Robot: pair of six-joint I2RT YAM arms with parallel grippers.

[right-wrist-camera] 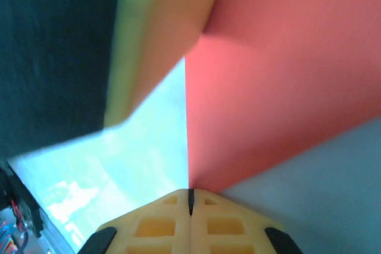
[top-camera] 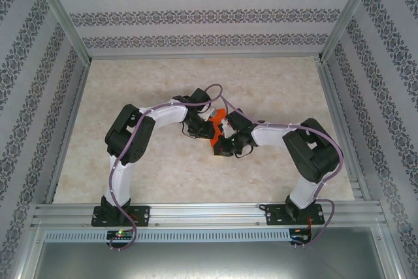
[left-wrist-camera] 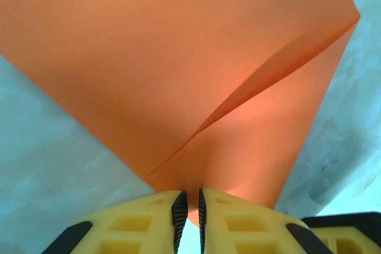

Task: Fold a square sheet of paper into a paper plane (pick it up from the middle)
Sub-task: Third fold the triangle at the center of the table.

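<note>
Work on an early fold looks to be in hand, judging by the overhead view. The thin, bright orange-red square sheet of paper (top-camera: pixel 214 129) sits over the middle of the pale marbled table (top-camera: pixel 130 83), well away from every edge, caught between the two arms. Both arms bend at the elbow and reach inward, wrists nearly meeting. The left gripper (top-camera: pixel 204 122) meets the sheet from its far-left side and the right gripper (top-camera: pixel 226 140) from its near-right side. No dart shape shows, so I judge that most of the task remains.

From the left wrist, the left gripper (left-wrist-camera: pixel 190 203) has its yellow fingers (left-wrist-camera: pixel 149 206) drawn almost together, black pads nipping a corner of the sheet (left-wrist-camera: pixel 178 69). The paper fans out from the pinch, and a soft raised ridge runs toward the upper right, a flap not yet flattened. Blurred table shows on either side; I cannot tell whether the sheet touches it.

From the right wrist, the right gripper (right-wrist-camera: pixel 190 197) is clamped tight on another corner of the sheet (right-wrist-camera: pixel 280 87), which spreads up and to the right. A blurred yellow-and-black finger of the left gripper (right-wrist-camera: pixel 158 34) looms close at upper left.

The next move likely calls for the right arm alone to travel, laying the flap over evenly. The arms would then press the ridge into a sharp crease without tearing or slipping.
</note>
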